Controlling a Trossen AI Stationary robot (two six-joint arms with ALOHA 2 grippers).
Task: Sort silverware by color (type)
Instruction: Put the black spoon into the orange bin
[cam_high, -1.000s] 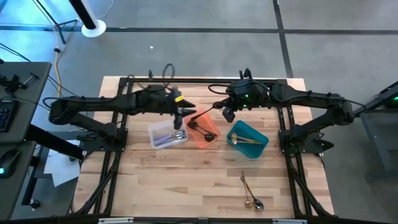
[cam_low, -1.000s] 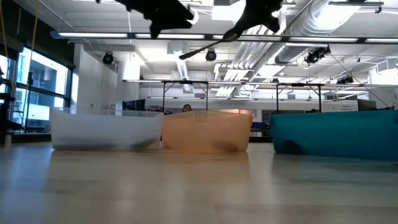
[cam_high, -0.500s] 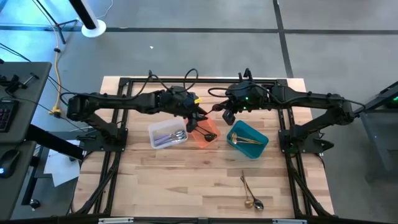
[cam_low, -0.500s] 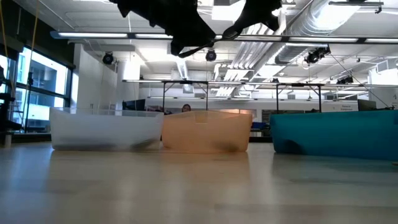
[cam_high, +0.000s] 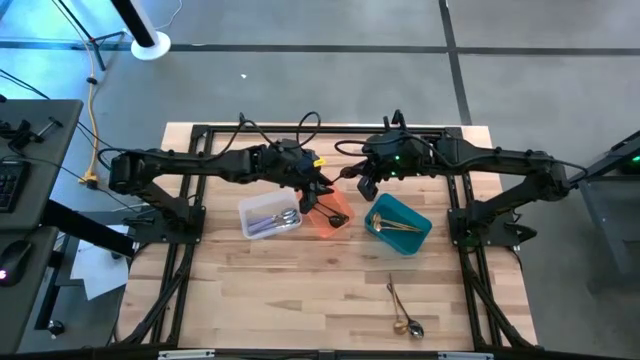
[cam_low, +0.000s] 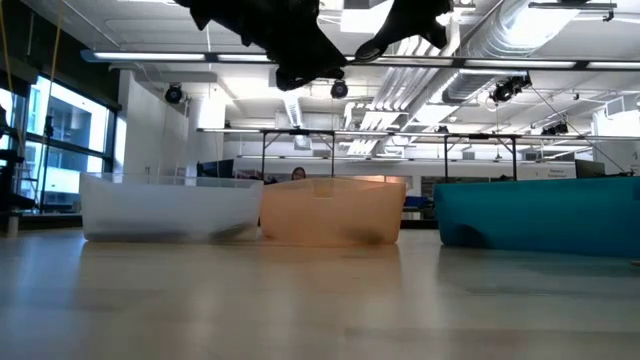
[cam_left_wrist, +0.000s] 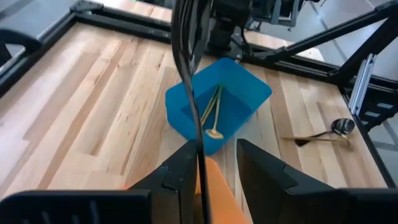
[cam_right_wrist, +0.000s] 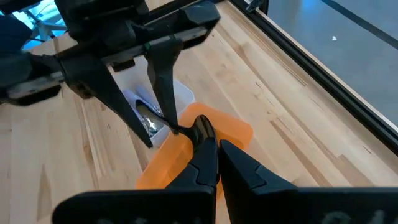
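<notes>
A: What's on the left?
B: A clear bin (cam_high: 268, 217) with silver pieces (cam_high: 285, 217). The left gripper (cam_high: 316, 187) hangs over the orange bin (cam_high: 331, 212), fingers partly apart, a black utensil (cam_left_wrist: 188, 81) against one finger.
A: And right?
B: The right gripper (cam_high: 366, 187) is closed, pinching the utensil's other end. Gold pieces (cam_high: 392, 225) lie in the teal bin (cam_high: 413, 217); two more utensils (cam_high: 401, 312) lie on the table (cam_high: 300, 290).
</notes>
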